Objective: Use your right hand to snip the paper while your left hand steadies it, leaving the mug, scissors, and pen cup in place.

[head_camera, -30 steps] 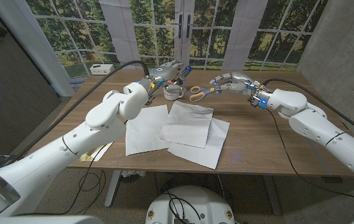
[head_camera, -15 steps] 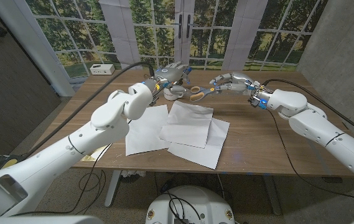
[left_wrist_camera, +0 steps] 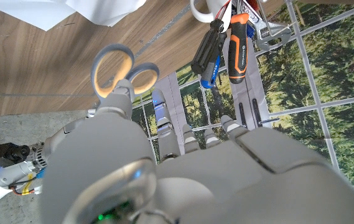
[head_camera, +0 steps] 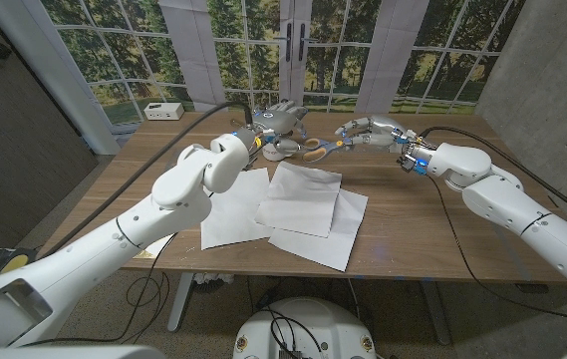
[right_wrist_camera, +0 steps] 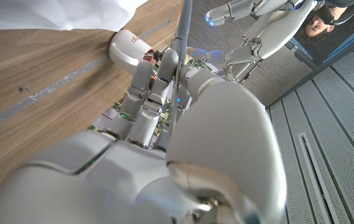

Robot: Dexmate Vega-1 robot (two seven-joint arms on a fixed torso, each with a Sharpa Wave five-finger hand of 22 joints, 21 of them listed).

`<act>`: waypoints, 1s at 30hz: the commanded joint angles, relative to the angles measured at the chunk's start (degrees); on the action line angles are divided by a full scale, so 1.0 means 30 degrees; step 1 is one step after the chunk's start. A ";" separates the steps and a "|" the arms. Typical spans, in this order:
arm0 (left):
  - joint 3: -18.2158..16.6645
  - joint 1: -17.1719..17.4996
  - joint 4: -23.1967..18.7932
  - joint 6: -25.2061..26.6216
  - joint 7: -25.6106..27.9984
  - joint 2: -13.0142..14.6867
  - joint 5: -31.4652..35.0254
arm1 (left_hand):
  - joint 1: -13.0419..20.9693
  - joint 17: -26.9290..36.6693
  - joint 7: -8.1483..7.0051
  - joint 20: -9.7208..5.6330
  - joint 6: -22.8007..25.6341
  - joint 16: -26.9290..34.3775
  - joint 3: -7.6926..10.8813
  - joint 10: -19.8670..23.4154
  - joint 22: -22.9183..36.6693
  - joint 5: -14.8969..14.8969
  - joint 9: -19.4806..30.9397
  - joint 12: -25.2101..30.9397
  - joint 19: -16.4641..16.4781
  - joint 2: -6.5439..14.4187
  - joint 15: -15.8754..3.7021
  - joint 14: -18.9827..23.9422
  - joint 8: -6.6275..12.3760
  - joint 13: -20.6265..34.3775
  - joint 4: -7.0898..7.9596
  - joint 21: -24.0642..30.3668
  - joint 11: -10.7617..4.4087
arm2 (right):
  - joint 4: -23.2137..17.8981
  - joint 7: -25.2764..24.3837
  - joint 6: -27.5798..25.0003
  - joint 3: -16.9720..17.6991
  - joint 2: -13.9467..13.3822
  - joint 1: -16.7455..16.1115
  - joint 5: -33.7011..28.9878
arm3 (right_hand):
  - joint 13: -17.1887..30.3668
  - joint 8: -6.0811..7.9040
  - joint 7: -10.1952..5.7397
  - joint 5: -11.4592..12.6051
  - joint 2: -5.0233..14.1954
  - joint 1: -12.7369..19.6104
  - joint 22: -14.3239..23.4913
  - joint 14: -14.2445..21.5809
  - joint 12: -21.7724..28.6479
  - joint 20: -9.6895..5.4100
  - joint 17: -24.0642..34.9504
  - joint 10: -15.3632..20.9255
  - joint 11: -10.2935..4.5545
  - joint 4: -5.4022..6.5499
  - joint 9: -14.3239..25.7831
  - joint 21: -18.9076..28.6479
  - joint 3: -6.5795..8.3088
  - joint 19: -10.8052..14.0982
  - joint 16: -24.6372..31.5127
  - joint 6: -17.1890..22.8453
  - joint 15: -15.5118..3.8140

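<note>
Several white paper sheets lie overlapping at the middle of the table, apart from both hands. Scissors with tan handles point their handles toward my left hand. My right hand grips their blade end, and the grey blade runs between its fingers. My left hand hovers with fingers apart above a white cup. The cup holds an orange-handled tool and dark- and blue-handled ones. A white mug lies past my right hand.
A small white box sits at the table's far left corner. A yellowish sheet lies at the near left edge. Cables trail over the table's right side. A person's face shows past my left arm. A window backdrop stands behind.
My left arm has moved only slightly, keeping its hand over the white cup. The right hand, scissors and paper have stayed put.
</note>
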 commanded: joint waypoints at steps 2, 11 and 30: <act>0.0116 -0.0016 0.0324 -0.0314 -0.0203 -0.0347 0.0610 | 0.0077 0.0015 0.0033 -0.0115 0.0097 0.0098 -0.0024 0.0031 -0.0022 -0.0062 0.0006 0.0089 -0.0023 0.0106 -0.0095 -0.1932 0.0062 0.0057 0.0006 0.0147 -0.0066 | 0.0129 0.0213 -0.0094 -0.0194 0.0136 0.0265 -0.0013 | 0.0006 0.0014 0.0001 -0.0076 0.0135 0.0084 0.0060 -0.0208 0.0004 -0.2012 0.0008 -0.0004 -0.0015 -0.0031 0.0056 0.0110 0.0130 -0.0103 -0.0029 0.0054 -0.2076; 0.0152 0.0019 0.0530 -0.0572 -0.0218 -0.0539 0.0700 | 0.0099 0.0014 -0.0006 -0.0158 0.0161 0.0113 -0.0034 0.0085 -0.0022 -0.0074 -0.0038 0.0120 0.0022 0.0140 -0.0083 -0.1873 0.0099 0.0057 0.0002 0.0162 -0.0052 | 0.0140 0.0252 0.0009 -0.0189 0.0215 0.0286 0.0033 | -0.0002 0.0015 -0.0012 -0.0104 0.0122 0.0082 0.0060 -0.0202 0.0015 -0.1980 0.0005 0.0036 -0.0017 -0.0034 0.0041 0.0124 0.0122 -0.0093 -0.0021 0.0073 -0.2078; 0.0424 0.0053 0.1060 -0.0935 0.0179 -0.0800 0.1494 | 0.0177 0.0012 0.0028 -0.0129 0.0452 0.0116 -0.0053 0.0156 -0.0024 -0.0093 -0.0133 0.0169 0.0025 0.0224 -0.0092 -0.1839 0.0218 0.0060 -0.0017 0.0154 -0.0039 | -0.0032 0.0136 0.0009 -0.0067 0.0201 0.0185 0.0172 | 0.0002 0.0007 -0.0018 -0.0141 0.0145 0.0055 0.0058 -0.0172 0.0009 -0.1961 -0.0001 0.0017 -0.0058 -0.0015 0.0016 0.0128 0.0130 -0.0094 -0.0001 0.0045 -0.2080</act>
